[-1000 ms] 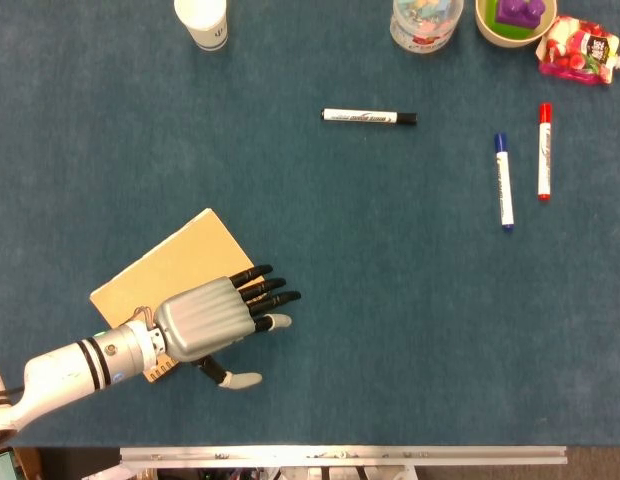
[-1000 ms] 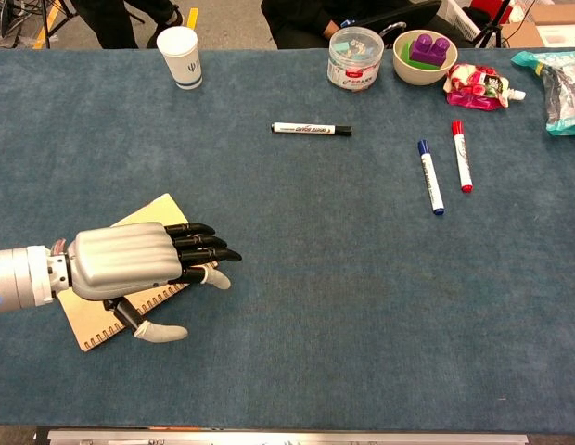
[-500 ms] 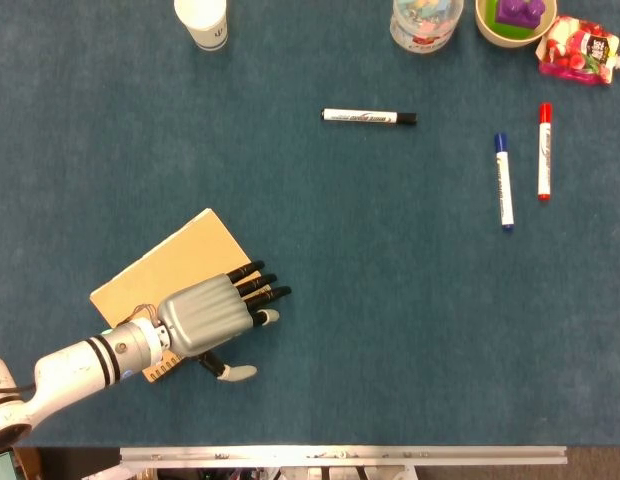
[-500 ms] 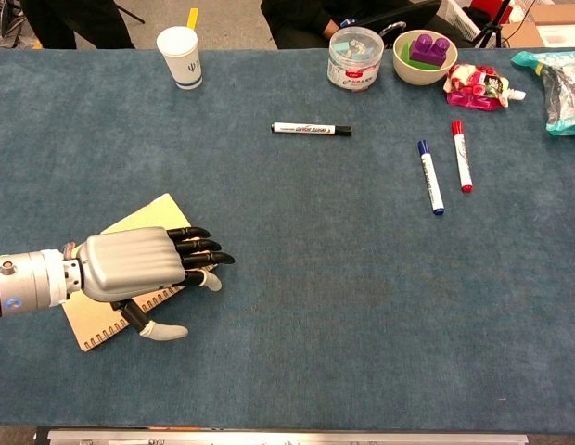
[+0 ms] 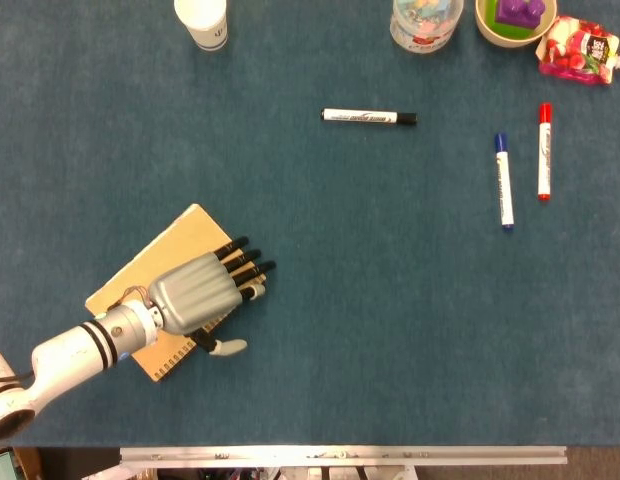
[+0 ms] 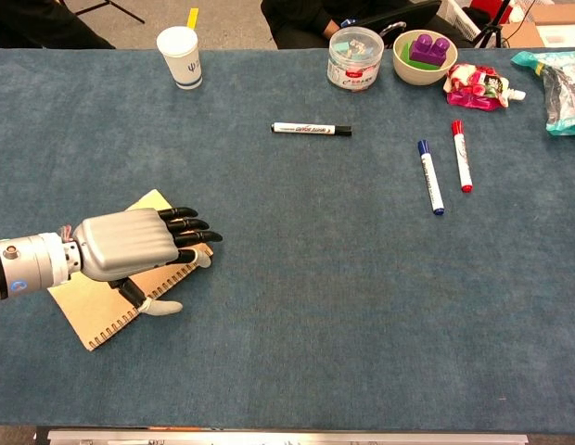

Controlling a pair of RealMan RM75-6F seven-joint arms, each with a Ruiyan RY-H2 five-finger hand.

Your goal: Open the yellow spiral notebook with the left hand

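Left hand (image 5: 198, 292) — atop closed notebook (image 5: 155, 268)

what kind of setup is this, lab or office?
Likely a lab test bench: a blue felt-covered table scattered with props such as markers and a paper cup, with tripod legs on the floor behind.

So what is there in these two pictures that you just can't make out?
- Whether the left hand is gripping the yellow spiral notebook or only resting on it: both views, the hand's back covers the contact.
- The right hand: in neither view.
- The bowl and clear tub: head view, cut by the top edge.
- The print on the black marker: too small in both views.
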